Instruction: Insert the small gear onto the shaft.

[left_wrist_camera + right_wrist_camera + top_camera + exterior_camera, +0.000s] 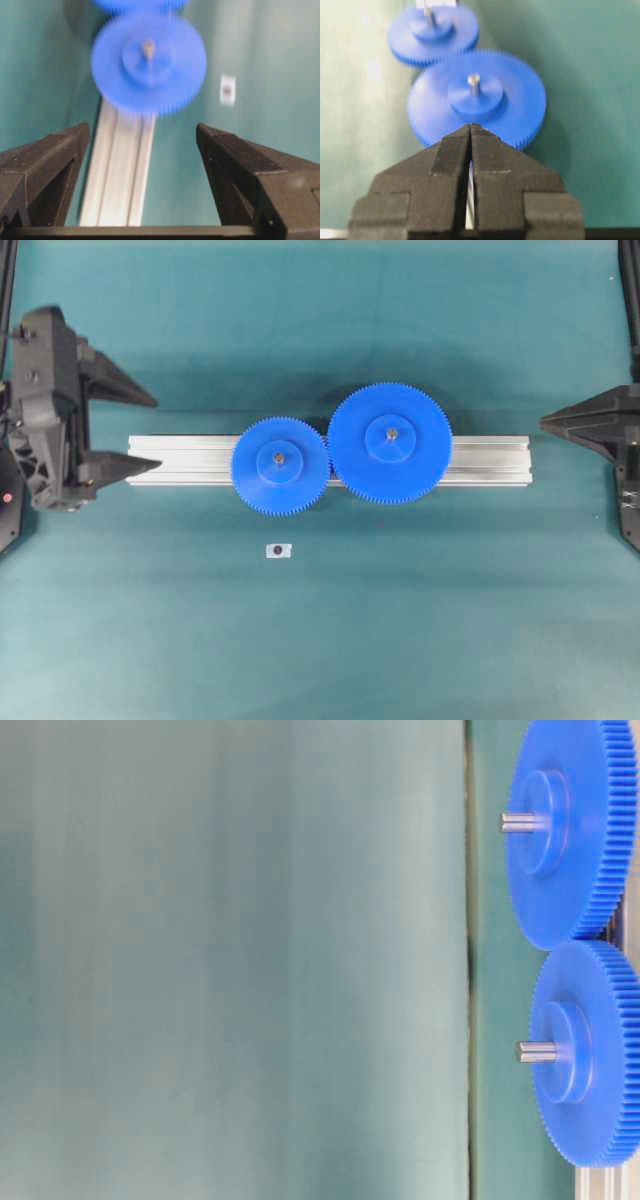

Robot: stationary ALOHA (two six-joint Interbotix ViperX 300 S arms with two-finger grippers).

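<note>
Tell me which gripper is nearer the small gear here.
Left. The left gripper, open, sits just off the rail's left end, close to the small gear. The right gripper, shut, is beyond the rail's far end, past the larger gear.

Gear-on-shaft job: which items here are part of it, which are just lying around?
Part of the job:
- small gear, seated on the rail
- shaft, poking up through its hub
- left gripper, jaws open, clear of the gear

Just there:
- larger gear, meshed with the small one
- aluminium rail
- small white tag on the mat
- right gripper, jaws shut
</note>
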